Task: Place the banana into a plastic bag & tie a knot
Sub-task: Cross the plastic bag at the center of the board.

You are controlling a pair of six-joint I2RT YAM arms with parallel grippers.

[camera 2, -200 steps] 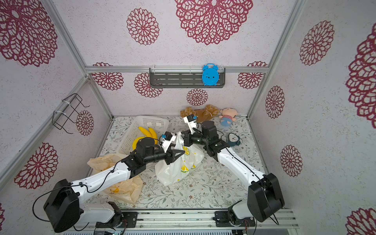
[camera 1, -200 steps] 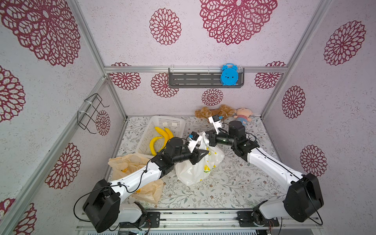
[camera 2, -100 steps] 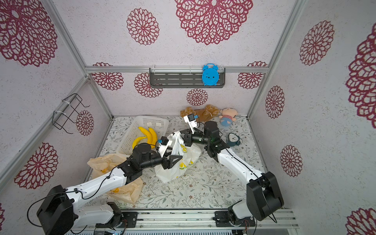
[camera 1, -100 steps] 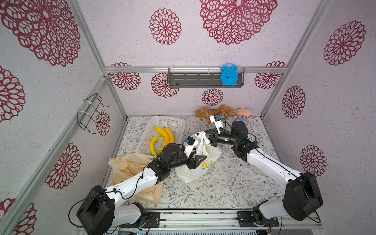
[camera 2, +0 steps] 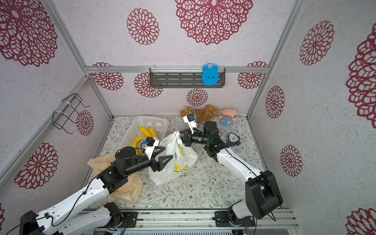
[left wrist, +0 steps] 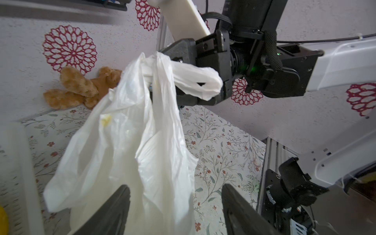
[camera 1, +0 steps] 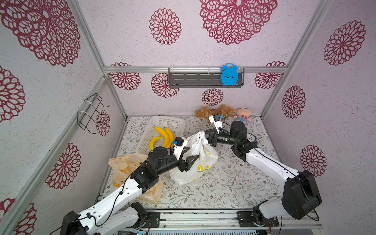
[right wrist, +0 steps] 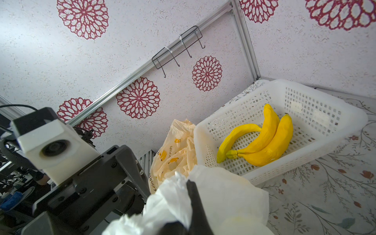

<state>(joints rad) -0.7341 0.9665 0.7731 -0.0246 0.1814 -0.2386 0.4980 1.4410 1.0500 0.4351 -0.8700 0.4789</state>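
The white plastic bag [camera 1: 196, 162] stands on the flowered tabletop [camera 1: 223, 183] just beside the white basket [camera 1: 160, 122], on the basket's side toward the right arm. Its bottom rests on the cloth and its top is drawn up into a twisted peak. The right gripper [camera 1: 205, 137] is clamped tight on that peak, and a handle loop [left wrist: 195, 81] flops out past its fingers in the left wrist view. The left gripper [camera 1: 192, 153] sits lower, at the bag's flank nearest the basket, its jaws spread wide with the film hanging between them, unpinched. Three bananas [right wrist: 262, 140] lie in the basket, touching one another. Yellow shows through the bag's wall, but whether that is print or fruit I cannot tell. A crumpled beige bag [camera 1: 124, 164] lies beside the basket's near end, under the left arm.
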